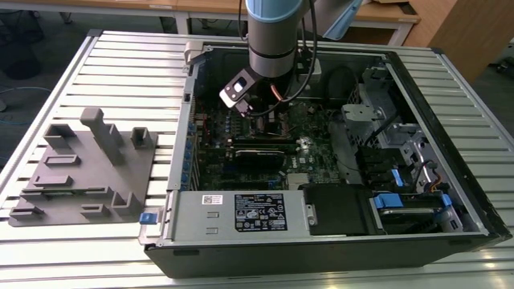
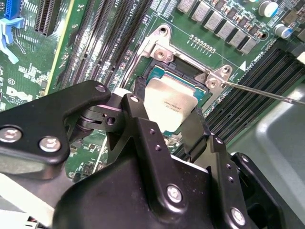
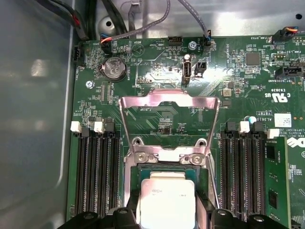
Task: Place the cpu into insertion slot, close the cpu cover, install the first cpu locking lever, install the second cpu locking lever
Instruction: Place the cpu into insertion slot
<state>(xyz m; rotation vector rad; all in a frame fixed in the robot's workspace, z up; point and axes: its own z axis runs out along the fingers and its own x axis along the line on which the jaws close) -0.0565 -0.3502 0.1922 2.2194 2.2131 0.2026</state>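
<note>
The cpu (image 2: 169, 100) (image 3: 166, 200), a small square chip with a dull silver top, lies level at the insertion slot (image 2: 188, 69) (image 3: 143, 172). Whether it is fully seated I cannot tell. My gripper (image 2: 167, 117) (image 3: 167, 218) straddles it, with a black finger against each of two opposite edges, shut on the chip. In the exterior view my gripper (image 1: 269, 117) is down inside the open computer case over the green motherboard (image 1: 241, 156). The cpu cover (image 3: 169, 99) stands swung open behind the slot. A thin locking lever (image 2: 267, 92) sticks out to one side, unlatched.
Long black memory slots (image 3: 95, 171) (image 3: 243, 171) flank the socket. A coin battery (image 3: 114, 67) and cables (image 3: 143, 24) lie beyond the cover. In the exterior view, a grey fixture block (image 1: 88, 168) sits on the slatted table at the left. Drive bays (image 1: 401, 198) fill the case's right.
</note>
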